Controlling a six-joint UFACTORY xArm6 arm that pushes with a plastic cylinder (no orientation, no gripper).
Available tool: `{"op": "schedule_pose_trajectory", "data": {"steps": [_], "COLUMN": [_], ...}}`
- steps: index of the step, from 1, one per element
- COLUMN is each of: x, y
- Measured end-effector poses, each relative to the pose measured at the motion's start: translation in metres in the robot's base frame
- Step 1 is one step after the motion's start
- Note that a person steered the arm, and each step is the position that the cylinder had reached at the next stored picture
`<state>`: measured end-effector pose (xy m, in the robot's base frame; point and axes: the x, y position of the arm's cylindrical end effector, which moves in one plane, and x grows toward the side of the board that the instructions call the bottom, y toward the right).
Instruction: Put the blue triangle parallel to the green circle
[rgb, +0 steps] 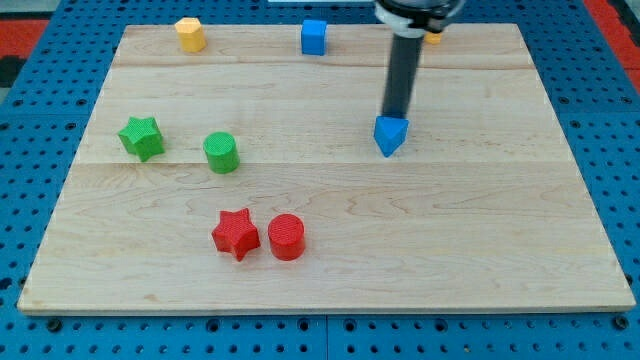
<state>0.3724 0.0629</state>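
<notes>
The blue triangle (391, 135) lies right of the board's middle. My tip (396, 115) sits just at its top edge, touching or nearly touching it. The green circle (221, 152) stands well to the view's left of the triangle, at nearly the same height in the view, a little lower. The dark rod rises from the tip to the view's top.
A green star (141, 137) sits left of the green circle. A red star (236, 233) and red circle (286, 237) lie near the bottom. A yellow block (190, 34) and blue cube (314, 37) sit at the top edge. An orange block (433, 39) peeks out behind the arm.
</notes>
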Motion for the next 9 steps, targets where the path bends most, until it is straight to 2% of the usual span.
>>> {"op": "schedule_pose_trajectory", "data": {"steps": [1,4,5,9], "x": [-0.001,0.047,0.048,0.048], "y": [-0.049,0.065,0.088,0.088]}}
